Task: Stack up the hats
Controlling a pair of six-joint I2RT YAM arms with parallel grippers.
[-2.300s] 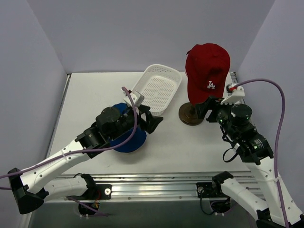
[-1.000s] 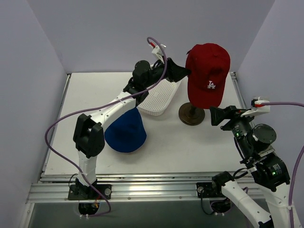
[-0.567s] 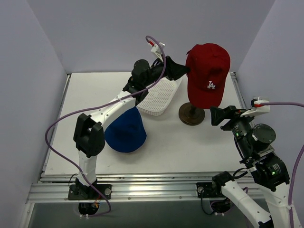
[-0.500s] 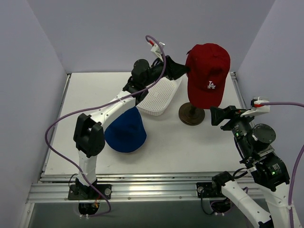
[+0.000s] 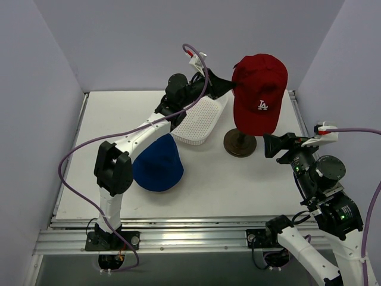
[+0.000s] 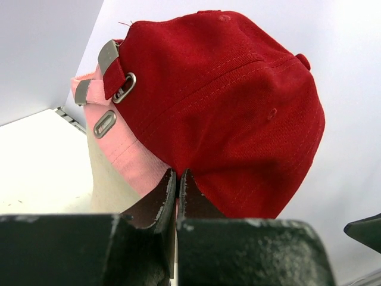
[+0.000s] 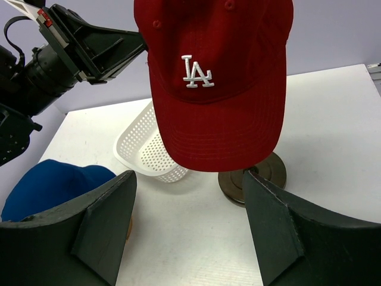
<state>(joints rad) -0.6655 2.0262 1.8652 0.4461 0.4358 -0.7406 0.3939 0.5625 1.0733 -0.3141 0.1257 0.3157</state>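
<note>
Toward the far right corner of the worktop: dark red cap pulled over pale pink cap on cream mannequin head and brown stand. Stands long axis upright, crown on top, bill hanging down, "LA" logo facing the near edge. Pinched at its back rim by left claw, fingers pressed fully together. Right claw spread wide, gripping nothing, facing the logo. White perforated basket sitting upright just left of the stand, mesh floor showing. Royal-blue bucket hat lying left of centre.
</note>
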